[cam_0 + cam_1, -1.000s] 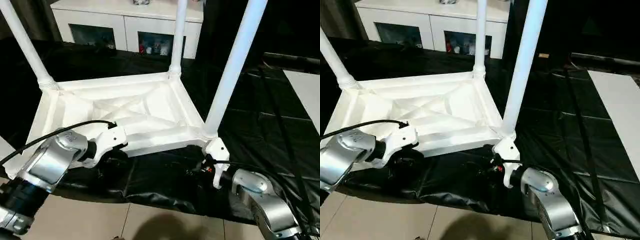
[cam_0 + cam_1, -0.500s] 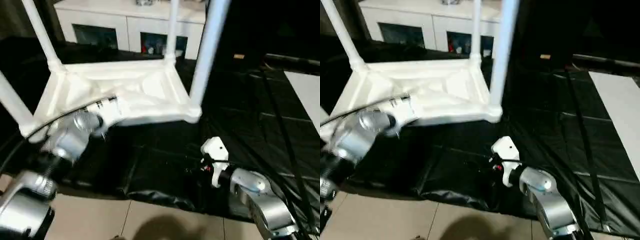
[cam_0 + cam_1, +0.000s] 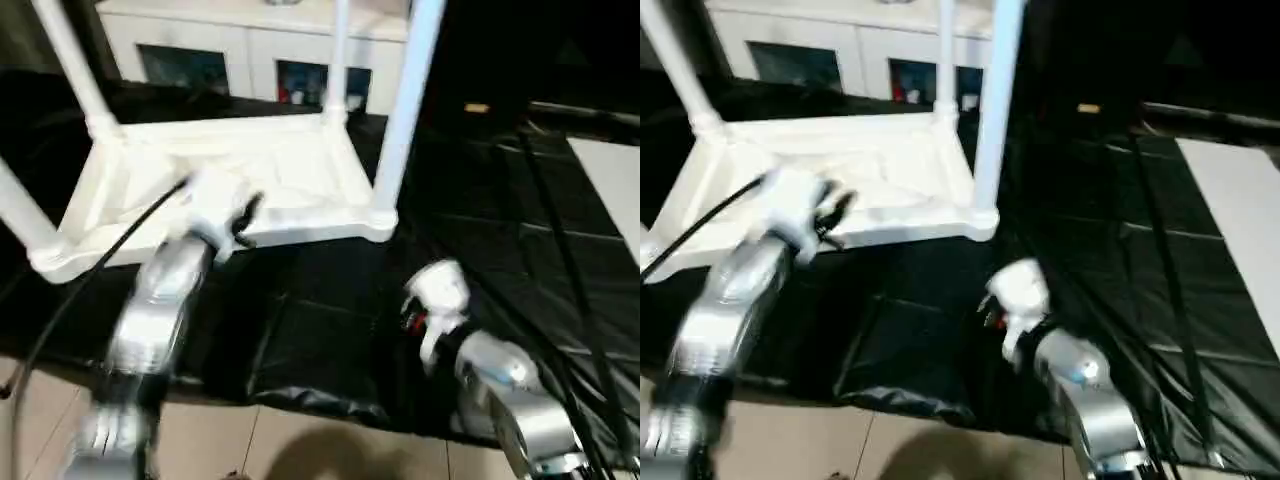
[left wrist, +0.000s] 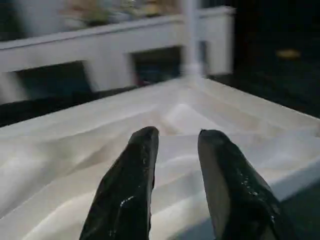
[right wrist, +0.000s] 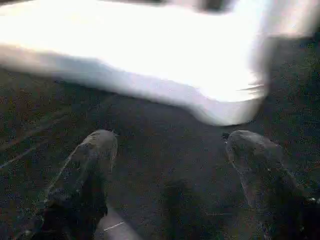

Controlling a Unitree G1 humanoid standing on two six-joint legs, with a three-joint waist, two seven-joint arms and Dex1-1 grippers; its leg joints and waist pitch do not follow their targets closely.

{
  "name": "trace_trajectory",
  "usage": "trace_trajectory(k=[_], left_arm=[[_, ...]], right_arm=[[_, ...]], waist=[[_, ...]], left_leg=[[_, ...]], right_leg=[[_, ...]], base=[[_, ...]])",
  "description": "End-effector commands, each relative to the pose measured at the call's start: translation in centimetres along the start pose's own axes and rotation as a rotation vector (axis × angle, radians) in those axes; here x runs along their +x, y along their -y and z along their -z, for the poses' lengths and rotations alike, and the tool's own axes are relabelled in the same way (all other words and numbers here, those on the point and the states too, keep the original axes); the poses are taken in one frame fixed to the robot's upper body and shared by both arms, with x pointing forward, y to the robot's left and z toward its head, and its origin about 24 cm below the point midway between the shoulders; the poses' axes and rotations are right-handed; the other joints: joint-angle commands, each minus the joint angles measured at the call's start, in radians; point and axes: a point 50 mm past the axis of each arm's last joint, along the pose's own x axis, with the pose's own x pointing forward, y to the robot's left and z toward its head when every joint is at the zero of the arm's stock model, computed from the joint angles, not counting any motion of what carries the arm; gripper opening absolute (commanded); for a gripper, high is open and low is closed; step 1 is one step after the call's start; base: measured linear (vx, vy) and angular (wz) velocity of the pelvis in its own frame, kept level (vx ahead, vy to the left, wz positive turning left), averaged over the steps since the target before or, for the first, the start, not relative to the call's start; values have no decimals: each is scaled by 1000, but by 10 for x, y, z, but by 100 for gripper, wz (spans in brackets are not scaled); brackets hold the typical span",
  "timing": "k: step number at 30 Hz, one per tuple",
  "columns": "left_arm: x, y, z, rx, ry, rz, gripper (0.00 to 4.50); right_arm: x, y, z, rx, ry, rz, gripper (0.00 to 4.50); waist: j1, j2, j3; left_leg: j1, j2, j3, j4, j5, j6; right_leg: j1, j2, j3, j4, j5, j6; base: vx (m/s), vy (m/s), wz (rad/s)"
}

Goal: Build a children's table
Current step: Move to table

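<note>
On black sheeting (image 3: 330, 330), ribbed white plastic tabletop (image 3: 290, 180), tapered round legs (image 3: 400, 110), both grippers' fingers spread.

A black plastic sheet (image 3: 330, 330) is lying spread over the floor, creased and glossy, its near edge wrinkling against pale floor tiles (image 3: 300, 450). A white cabinet (image 3: 250, 40) with dark glass doors is standing along the sheet's far edge, small items blurring behind the glass. A white panel (image 3: 610, 190) is lying at the sheet's right edge.

tabletop (image 3: 300, 170) on sheet (image 3: 330, 330), cabinet (image 3: 250, 40) behind
</note>
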Motion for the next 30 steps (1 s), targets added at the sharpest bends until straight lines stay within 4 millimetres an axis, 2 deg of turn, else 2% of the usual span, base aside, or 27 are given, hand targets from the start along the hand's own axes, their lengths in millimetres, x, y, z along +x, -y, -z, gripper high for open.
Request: trace_trajectory(k=[1, 3, 5, 6, 7, 9, 10, 11, 12, 13, 14, 15, 16, 17, 18, 19, 20, 21, 22, 23, 24, 25, 26, 27, 28, 29, 30], left_arm=[[-10, -5, -7, 6, 60, -71, 161], [-16, -8, -8, -21, 68, -114, 161], [-19, -7, -9, -47, 67, -133, 161], [-20, -6, -11, -53, 66, -142, 161], [-20, -4, -11, -54, 66, -144, 161], [-19, -2, -13, -45, 71, -152, 161], [-18, 0, -14, -44, 78, -149, 161], [-18, 1, -14, -45, 81, -146, 161], [-17, 1, -15, -44, 82, -141, 161], [-16, 3, -16, -43, 86, -124, 161], [-15, 5, -17, -42, 91, -111, 161], [-14, 6, -18, -45, 92, -104, 161], [-14, 7, -18, -47, 89, -102, 161], [-14, 7, -19, -47, 88, -102, 161], [-14, 7, -19, -46, 89, -103, 161], [-14, 6, -19, -43, 89, -105, 161], [-15, 7, -18, -44, 85, -105, 161], [-15, 7, -18, -44, 84, -106, 161], [-15, 7, -18, -44, 82, -107, 161], [-15, 7, -17, -44, 81, -106, 161], [-16, 7, -17, -43, 80, -106, 161], [-16, 7, -17, -44, 80, -105, 161], [-16, 6, -17, -41, 80, -105, 161], [-16, 6, -17, -40, 80, -105, 161], [-16, 6, -17, -37, 79, -105, 161], [-16, 6, -17, -38, 76, -104, 161], [-16, 6, -17, -38, 75, -104, 161]], right_arm=[[1, 7, -13, -13, 57, 82, 384], [1, 9, -14, 42, 71, 117, 384], [1, 8, -15, 96, 89, 135, 384], [1, 6, -15, 109, 94, 133, 384], [1, 3, -14, 116, 94, 128, 384], [3, -3, -14, 141, 97, 107, 384], [4, -7, -15, 148, 99, 91, 384], [4, -8, -15, 145, 99, 86, 384], [4, -8, -15, 144, 99, 85, 384], [5, -8, -16, 143, 100, 86, 384], [5, -8, -16, 143, 102, 87, 384], [6, -8, -16, 142, 102, 87, 384], [6, -8, -17, 142, 102, 87, 384], [6, -9, -17, 144, 102, 85, 384], [6, -9, -17, 145, 102, 84, 384], [6, -9, -17, 147, 102, 81, 384], [7, -9, -17, 146, 100, 77, 384], [6, -9, -17, 146, 100, 76, 384], [6, -9, -17, 146, 99, 76, 384], [6, -9, -16, 147, 98, 75, 384], [6, -9, -16, 147, 97, 74, 384], [7, -9, -16, 148, 96, 74, 384], [7, -10, -16, 150, 94, 71, 384], [7, -10, -16, 150, 94, 71, 384], [8, -10, -15, 152, 93, 69, 384], [8, -10, -15, 162, 90, 69, 384], [8, -11, -15, 163, 90, 69, 384]], waist=[[-2, 13, -56], [-4, 13, -52], [1, 12, -50], [0, 12, -49], [2, 10, -49], [9, 6, -49], [22, 4, -53], [37, 2, -55], [46, 2, -57], [61, 5, -57], [63, 12, -57], [56, 19, -58], [43, 22, -60], [29, 28, -65], [19, 27, -62], [12, 21, -58], [12, 14, -56], [14, 11, -56], [24, 1, -56], [29, 6, -53], [27, 8, -54], [19, 22, -58], [-11, 33, -58], [-28, 43, -54], [-44, 42, -47], [-42, 41, -44], [-46, 30, -41]], left_leg=[[-2, 15, -2, -77, -269, 16], [-1, 16, -2, -79, -290, 16], [9, 15, -2, -79, -325, 15], [8, 15, -2, -81, -329, 15], [-1, 11, -1, -81, -324, 29], [-11, 1, 5, -72, -279, 82], [-20, -3, 2, -53, -214, 124], [-32, 2, -14, -23, -146, 169], [-42, 4, -24, -5, -118, 188], [-53, 17, -43, 17, -89, 206], [-52, 22, -48, 12, -79, 208], [-45, 14, -39, -18, -63, 225], [-8, -1, -10, -41, -65, 265], [15, -12, 2, -46, -19, 341], [19, -13, 8, -50, -14, 378], [26, -17, 21, -48, -55, 410], [18, -16, 25, -42, -122, 399], [12, -15, 21, -38, -148, 386], [-7, -10, 7, -23, -174, 358], [-7, -2, -8, -19, -198, 337], [-9, -3, -13, -25, -205, 331], [3, -5, -10, -53, -207, 330], [33, -24, 8, -96, -220, 331], [36, -29, 16, -120, -227, 325], [22, -18, 28, -151, -253, 299], [24, 10, 21, -159, -274, 275], [33, 18, 22, -160, -299, 248]], right_leg=[[48, -39, 43, -82, -337, -116], [43, -39, 44, -89, -371, -98], [33, -36, 44, -95, -399, -82], [34, -37, 44, -94, -398, -79], [40, -48, 49, -93, -412, -77], [48, -78, 65, -105, -482, -76], [60, -115, 89, -117, -525, -73], [72, -167, 121, -128, -544, -83], [81, -193, 137, -133, -554, -97], [81, -224, 156, -138, -549, -133], [76, -216, 151, -135, -531, -156], [65, -156, 118, -115, -456, -185], [36, -89, 86, -94, -366, -190], [20, -55, 68, -70, -258, -198], [15, -44, 60, -66, -242, -191], [5, -47, 61, -73, -263, -180], [16, -80, 83, -94, -308, -165], [24, -99, 95, -105, -333, -151], [42, -148, 125, -125, -371, -123], [40, -170, 143, -140, -424, -96], [44, -166, 139, -141, -435, -84], [37, -123, 110, -126, -412, -62], [8, -22, 48, -77, -340, -32], [-5, 22, 12, -36, -294, -22], [-14, 49, -28, 55, -197, -7], [-14, 23, -41, 82, -150, 8], [-16, 5, -37, 72, -140, 6]], base=[[0, 0, 0], [0, 0, 0], [0, 0, 0], [0, 0, 0], [0, 0, 0], [0, 0, 0], [0, 0, 0], [0, 0, 0], [9, 69, -7], [9, 69, -7], [4, 111, -8], [-3, 133, 3], [-3, 133, 3], [-9, 142, 12], [-20, 151, 12], [-20, 151, 12], [-31, 161, 13], [-35, 167, 7], [-35, 167, 7], [-43, 169, 4], [-48, 174, 3], [-48, 174, 3], [-56, 190, 4], [-62, 179, 12], [-62, 179, 12], [-69, 122, 12], [-73, 73, 0]])
